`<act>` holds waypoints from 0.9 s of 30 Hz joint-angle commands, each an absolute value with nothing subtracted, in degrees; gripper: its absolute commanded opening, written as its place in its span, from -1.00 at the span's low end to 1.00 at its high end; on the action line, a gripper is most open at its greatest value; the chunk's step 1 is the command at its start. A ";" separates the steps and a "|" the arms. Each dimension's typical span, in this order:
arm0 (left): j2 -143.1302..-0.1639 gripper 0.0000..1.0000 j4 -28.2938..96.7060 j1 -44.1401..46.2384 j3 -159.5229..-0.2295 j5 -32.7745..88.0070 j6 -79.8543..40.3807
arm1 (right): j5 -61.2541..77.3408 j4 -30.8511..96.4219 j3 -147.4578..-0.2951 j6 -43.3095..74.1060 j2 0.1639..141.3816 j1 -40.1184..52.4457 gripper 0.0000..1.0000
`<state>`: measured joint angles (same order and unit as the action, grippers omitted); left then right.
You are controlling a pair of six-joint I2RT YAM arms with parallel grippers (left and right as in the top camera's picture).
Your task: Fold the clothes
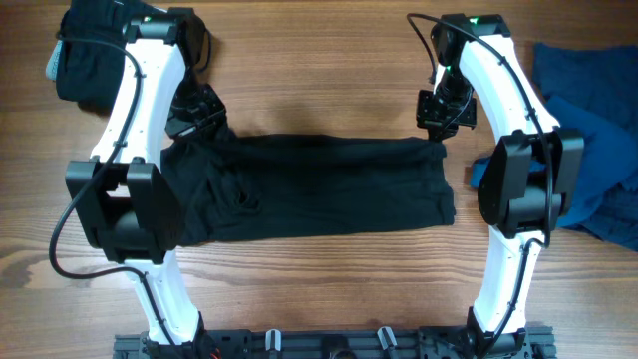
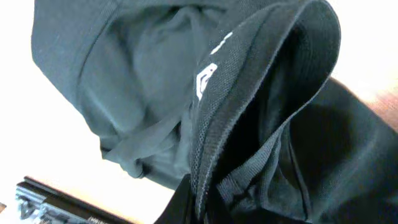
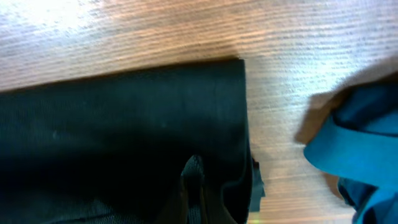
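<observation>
Both arms stretch forward, left gripper (image 1: 207,118) and right gripper (image 1: 440,128) at far corners of the black garment (image 1: 319,189); grip can't be told.

Camera layout: one high view and two close ones, all set on the black garment (image 1: 319,189).

The overhead view looks straight down on the wooden worktop (image 1: 319,60) from far enough to hold the whole garment mid-frame, with the arms' rail (image 1: 329,344) along the lower edge. The left wrist view sits so near the garment's bunched left end that dark fabric almost fills it. The right wrist view looks steeply down from close by on the garment's right end, with bare worktop beyond it and the blue cloth (image 3: 360,143) to the right. The overhead view shares both of those.
</observation>
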<state>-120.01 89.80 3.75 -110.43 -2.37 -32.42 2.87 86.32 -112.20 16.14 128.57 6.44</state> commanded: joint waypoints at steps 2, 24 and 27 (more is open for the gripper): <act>-118.93 -0.92 92.09 3.84 -111.33 -4.19 -32.16 | 1.26 88.88 -112.01 14.96 126.65 6.55 -0.91; -118.74 -0.03 91.50 3.86 -111.33 -6.74 -31.73 | -1.72 89.36 -112.03 14.13 126.32 8.45 0.21; -117.82 -0.08 91.53 3.86 -111.33 -6.74 -31.73 | -0.99 88.99 -112.03 14.17 125.40 8.45 0.19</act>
<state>-120.01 91.50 3.75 -110.43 -5.65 -31.81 -0.27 89.52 -112.12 13.78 128.55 8.43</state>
